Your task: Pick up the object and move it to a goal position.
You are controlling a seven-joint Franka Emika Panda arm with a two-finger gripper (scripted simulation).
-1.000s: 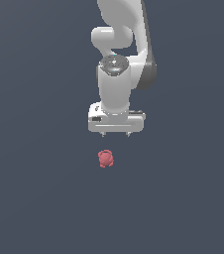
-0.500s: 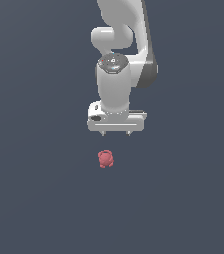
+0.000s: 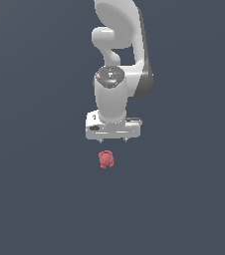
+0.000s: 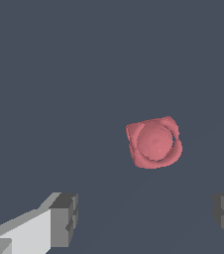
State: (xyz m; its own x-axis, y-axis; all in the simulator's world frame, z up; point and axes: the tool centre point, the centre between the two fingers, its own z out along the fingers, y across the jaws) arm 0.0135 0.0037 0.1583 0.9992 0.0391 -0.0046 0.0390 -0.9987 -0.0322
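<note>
The object (image 3: 106,159) is a small red-pink knobbly lump lying on the dark grey floor. My white gripper (image 3: 113,141) hangs just above and behind it, with only the short fingertips (image 3: 101,141) showing under the hand. In the wrist view the object (image 4: 153,142) lies ahead of the gripper (image 4: 146,218), apart from both grey pads (image 4: 64,220). The pads stand far apart with nothing between them, so the gripper is open and empty.
The white arm (image 3: 119,60) rises behind the gripper toward the top of the exterior view. The dark grey floor (image 3: 35,199) spreads flat on all sides.
The gripper has shifted slightly toward the exterior view's left, nearer above the object. The object has not moved.
</note>
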